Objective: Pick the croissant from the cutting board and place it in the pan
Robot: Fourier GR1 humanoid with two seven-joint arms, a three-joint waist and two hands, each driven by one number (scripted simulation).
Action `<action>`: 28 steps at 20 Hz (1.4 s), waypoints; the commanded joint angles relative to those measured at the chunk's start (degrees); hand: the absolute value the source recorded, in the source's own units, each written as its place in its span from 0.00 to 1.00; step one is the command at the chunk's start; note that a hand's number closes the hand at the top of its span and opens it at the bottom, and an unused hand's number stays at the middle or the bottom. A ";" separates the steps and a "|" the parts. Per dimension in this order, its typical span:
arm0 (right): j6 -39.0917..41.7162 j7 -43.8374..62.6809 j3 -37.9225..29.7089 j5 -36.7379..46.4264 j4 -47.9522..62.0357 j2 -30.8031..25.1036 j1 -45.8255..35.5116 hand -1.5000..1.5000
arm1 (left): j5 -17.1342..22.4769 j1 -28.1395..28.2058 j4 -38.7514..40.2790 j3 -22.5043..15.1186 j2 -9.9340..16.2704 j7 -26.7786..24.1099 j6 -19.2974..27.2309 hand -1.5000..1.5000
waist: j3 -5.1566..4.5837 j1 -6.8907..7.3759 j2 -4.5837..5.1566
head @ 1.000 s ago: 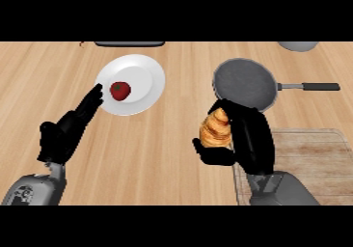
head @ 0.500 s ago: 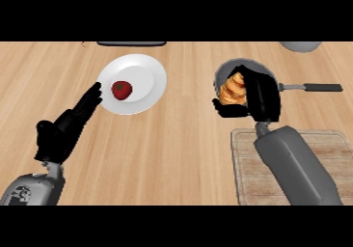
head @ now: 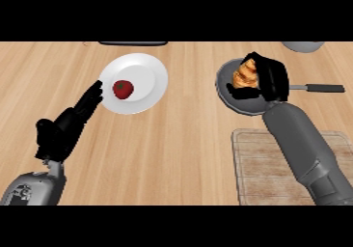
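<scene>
Carried farther over the pan [head: 236, 99] since a moment ago, the croissant [head: 245, 76] is being held above its far side.
It is being gripped by the curled fingers of the right hand [head: 270, 77]; the cutting board [head: 261, 164] is lying at the counter's near right edge, while the left hand [head: 65, 128] is being rested open beside the plate [head: 147, 72] bearing a strawberry [head: 122, 89].

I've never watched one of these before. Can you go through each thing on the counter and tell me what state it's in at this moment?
Croissant: held in the right hand, over the pan.
Right hand: curled round the croissant.
Pan: on the counter, handle pointing right.
Cutting board: nothing on the part that shows.
Plate: holds a strawberry.
Strawberry: on the plate.
Left hand: open, resting beside the plate.
</scene>
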 commanded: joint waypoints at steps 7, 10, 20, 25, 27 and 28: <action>7.06 6.45 -3.96 0.84 22.47 -3.37 -9.86 0.00 | -0.76 -1.17 0.50 -0.29 -0.27 -0.17 -1.36 0.50 | -0.02 1.59 0.70; 9.33 -1.07 -6.95 -2.32 25.21 -3.86 -9.57 0.00 | -1.95 -0.60 1.98 -1.65 -1.94 -2.40 -0.83 0.50 | 0.10 1.96 1.10; 10.41 -14.82 -21.06 -16.69 22.04 -2.28 -10.45 0.00 | -1.98 -1.38 -0.41 -1.95 -2.07 -0.69 -0.91 0.50 | 0.35 3.10 1.63; 22.20 -21.96 -27.77 -24.20 22.87 -6.00 -8.34 0.00 | -0.78 -1.84 1.96 0.63 -0.63 -1.48 -1.79 0.50 | 0.29 2.16 1.72; 30.07 -22.76 -28.52 -25.28 24.12 -9.92 -7.40 0.00 | -1.88 -0.81 -1.06 -0.91 -1.74 0.99 -0.47 0.50 | 0.25 1.62 0.97; 30.29 -24.69 -28.75 -25.52 24.62 -8.83 -6.79 0.00 | -2.42 0.30 0.52 -1.38 -2.39 -1.30 -0.30 0.50 | 0.22 1.90 1.19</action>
